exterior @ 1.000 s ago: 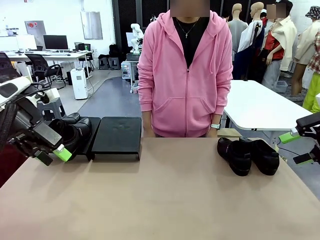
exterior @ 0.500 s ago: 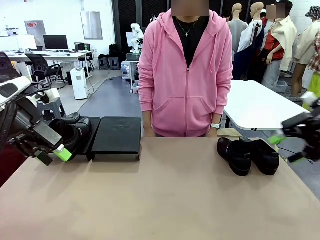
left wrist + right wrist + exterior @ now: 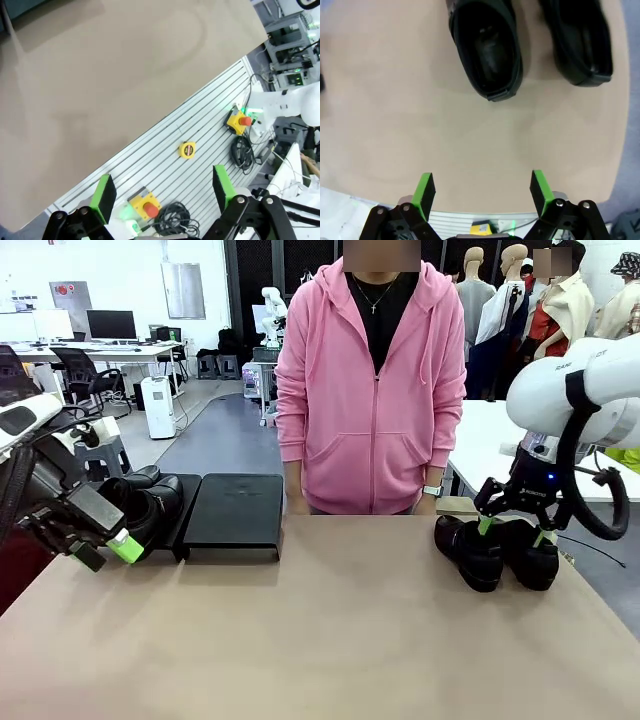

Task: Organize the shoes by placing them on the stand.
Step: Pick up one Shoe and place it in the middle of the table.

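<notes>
Two black glossy shoes stand side by side on the table at the right. My right gripper hangs open just above them, one green pad over each. In the right wrist view both shoes lie at the top, apart from the right gripper, which has nothing between its fingers. The black stand sits at the far left of the table. More black shoes rest at its left end, partly hidden by my left gripper, which is open and empty. The left gripper faces the table's near edge.
A person in a pink hoodie stands at the far side with both hands down behind the table edge. The tan table is bare in the middle. A slotted metal base carries a yellow tape measure and red stop buttons.
My right arm has swung in from the right edge and now stands over the right pair of shoes, pointing down. The left arm, the shoes and the stand have not moved.
</notes>
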You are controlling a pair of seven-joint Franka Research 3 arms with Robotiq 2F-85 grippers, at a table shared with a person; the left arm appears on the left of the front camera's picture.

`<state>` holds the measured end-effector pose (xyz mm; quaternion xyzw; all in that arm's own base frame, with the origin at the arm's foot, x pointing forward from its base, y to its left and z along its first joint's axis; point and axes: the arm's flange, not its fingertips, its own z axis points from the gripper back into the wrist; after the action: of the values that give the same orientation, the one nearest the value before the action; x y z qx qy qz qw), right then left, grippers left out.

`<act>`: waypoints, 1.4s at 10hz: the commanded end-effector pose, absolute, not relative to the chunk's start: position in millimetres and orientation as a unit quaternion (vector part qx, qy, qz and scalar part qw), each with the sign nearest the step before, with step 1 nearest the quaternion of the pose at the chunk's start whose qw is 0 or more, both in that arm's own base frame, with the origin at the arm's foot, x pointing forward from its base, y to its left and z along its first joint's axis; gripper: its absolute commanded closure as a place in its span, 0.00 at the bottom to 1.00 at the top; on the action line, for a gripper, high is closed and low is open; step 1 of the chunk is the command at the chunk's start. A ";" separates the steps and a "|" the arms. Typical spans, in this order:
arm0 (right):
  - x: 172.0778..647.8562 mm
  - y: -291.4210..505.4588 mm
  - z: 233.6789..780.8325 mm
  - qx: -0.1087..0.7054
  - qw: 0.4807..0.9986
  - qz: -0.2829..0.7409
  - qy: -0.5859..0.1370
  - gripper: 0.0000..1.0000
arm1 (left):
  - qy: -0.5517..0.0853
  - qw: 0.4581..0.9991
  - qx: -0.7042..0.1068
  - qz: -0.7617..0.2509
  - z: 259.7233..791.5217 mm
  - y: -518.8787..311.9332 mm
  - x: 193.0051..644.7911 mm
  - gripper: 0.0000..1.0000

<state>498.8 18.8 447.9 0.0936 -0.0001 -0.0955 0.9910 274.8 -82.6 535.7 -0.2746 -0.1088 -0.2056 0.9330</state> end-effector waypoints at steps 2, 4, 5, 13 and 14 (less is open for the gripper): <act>459.8 26.1 465.7 0.146 0.986 -0.074 -0.015 0.00 | -0.109 0.932 -0.274 -0.211 535.9 -80.6 275.0 0.00; 533.7 4.5 450.1 0.094 0.990 -0.101 0.012 0.00 | -0.109 0.932 -0.274 -0.211 535.9 -80.6 275.0 0.00; 564.9 -12.3 448.4 0.085 0.992 -0.090 0.014 0.00 | -0.109 0.932 -0.274 -0.211 535.9 -80.6 275.0 0.00; 648.3 -27.6 383.6 0.089 0.989 -0.089 0.081 0.00 | -0.109 0.932 -0.274 -0.211 535.9 -80.6 275.0 0.00; 647.1 -26.2 383.6 0.080 0.989 -0.086 0.085 0.00 | -0.109 0.932 -0.274 -0.211 535.9 -80.6 275.0 0.00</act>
<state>647.5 -30.0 375.2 0.0946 0.0813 -0.0804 0.9889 274.9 -82.1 535.8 -0.2744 -0.1091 -0.2050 0.9332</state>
